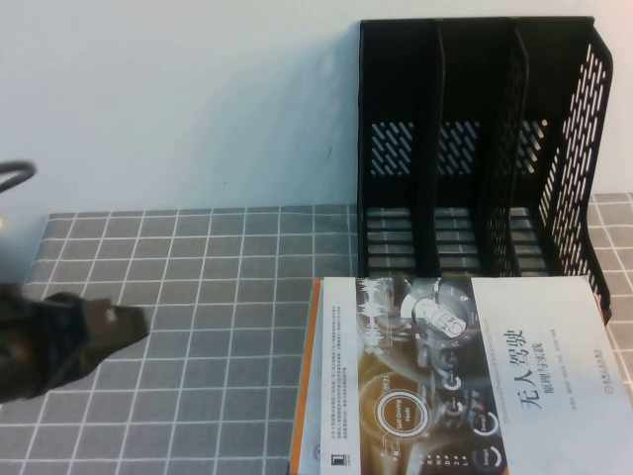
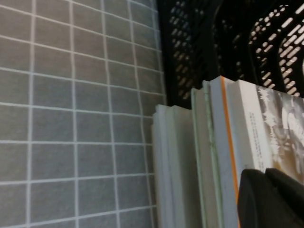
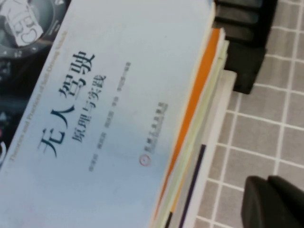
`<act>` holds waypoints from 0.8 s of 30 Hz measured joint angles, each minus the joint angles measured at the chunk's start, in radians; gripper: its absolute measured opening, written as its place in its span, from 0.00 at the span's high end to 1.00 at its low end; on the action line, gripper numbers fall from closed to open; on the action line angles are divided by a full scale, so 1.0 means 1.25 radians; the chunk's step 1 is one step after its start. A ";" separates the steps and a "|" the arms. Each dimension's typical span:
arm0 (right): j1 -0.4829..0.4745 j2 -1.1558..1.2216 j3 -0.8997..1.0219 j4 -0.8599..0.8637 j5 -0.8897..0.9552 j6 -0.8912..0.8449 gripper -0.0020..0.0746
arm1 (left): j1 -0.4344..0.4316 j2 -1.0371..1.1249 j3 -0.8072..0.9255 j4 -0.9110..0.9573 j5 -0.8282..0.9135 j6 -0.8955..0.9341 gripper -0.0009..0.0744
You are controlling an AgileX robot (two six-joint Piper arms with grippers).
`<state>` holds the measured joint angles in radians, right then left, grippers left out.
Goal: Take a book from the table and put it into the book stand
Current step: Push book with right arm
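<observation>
The book (image 1: 465,376), with a dark dashboard cover, a white band with a blue title and a white spine, lies flat on top of a stack at the table's front right. It also shows in the left wrist view (image 2: 266,133) and the right wrist view (image 3: 109,118). The black book stand (image 1: 475,148) stands upright just behind it, its three compartments empty. My left gripper (image 1: 124,322) hovers over the table's left side, well apart from the book, fingers shut and empty (image 2: 265,175). My right gripper (image 3: 267,183) is out of the high view; it is shut and empty above bare cloth beside the stack.
The grey grid-patterned table (image 1: 218,297) stretches to the left of the stack. Other books (image 2: 180,166) lie under the top book, their pale page edges showing. A white wall rises behind the table. The stand's foot (image 3: 242,28) almost touches the stack.
</observation>
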<state>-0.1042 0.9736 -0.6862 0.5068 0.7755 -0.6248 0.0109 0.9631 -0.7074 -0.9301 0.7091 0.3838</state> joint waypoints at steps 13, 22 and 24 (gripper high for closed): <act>0.023 0.262 -0.001 0.263 -0.046 -0.239 0.98 | 0.000 0.284 -0.001 -0.525 0.135 0.422 0.99; 0.063 0.262 -0.002 0.269 -0.061 -0.240 0.98 | 0.000 0.331 -0.002 -0.551 0.183 0.442 0.99; 0.075 0.262 -0.002 0.273 -0.062 -0.240 0.98 | 0.000 0.331 -0.003 -0.551 0.189 0.449 0.99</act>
<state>-0.0105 1.3005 -0.6884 0.8478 0.6982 -0.9245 0.0109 1.3766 -0.7113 -1.6193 0.9453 0.9446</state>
